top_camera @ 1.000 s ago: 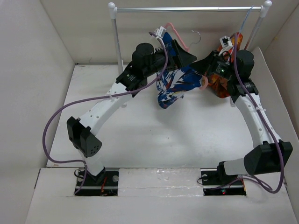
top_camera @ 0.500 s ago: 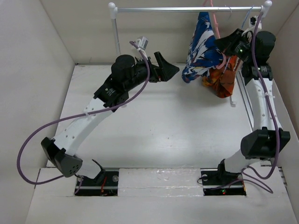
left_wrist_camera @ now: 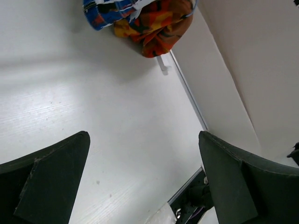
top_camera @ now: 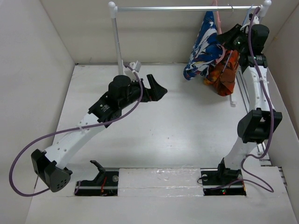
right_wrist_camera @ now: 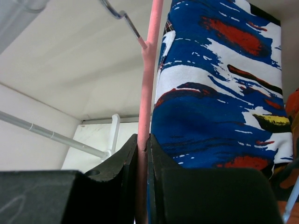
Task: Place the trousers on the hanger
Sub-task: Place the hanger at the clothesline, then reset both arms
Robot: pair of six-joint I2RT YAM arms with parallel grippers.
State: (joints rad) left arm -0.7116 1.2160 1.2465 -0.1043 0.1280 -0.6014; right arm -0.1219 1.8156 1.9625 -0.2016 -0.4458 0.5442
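Observation:
The blue splotched trousers (top_camera: 203,49) hang draped over the pink hanger (top_camera: 216,18), up at the rail at the back right. My right gripper (top_camera: 230,39) is raised beside them and shut on the hanger's pink rod (right_wrist_camera: 149,70), with the trousers (right_wrist_camera: 215,93) just to the left of its fingers. The hanger's metal hook (right_wrist_camera: 119,14) shows above. My right gripper (right_wrist_camera: 143,140) has no gap between its jaws and the rod. My left gripper (top_camera: 159,89) is open and empty over the middle of the table, apart from the trousers (left_wrist_camera: 105,9). In its own wrist view the left gripper (left_wrist_camera: 142,140) shows only bare table between its fingers.
An orange-red patterned garment (top_camera: 224,77) hangs just under and right of the trousers, also in the left wrist view (left_wrist_camera: 159,23). The silver rail (top_camera: 187,8) spans the back on white posts (top_camera: 117,37). Box walls close in left, back and right.
My right gripper carried the hanger with the trousers back and right to the rail. My left gripper let go and drew back left and toward the near side.

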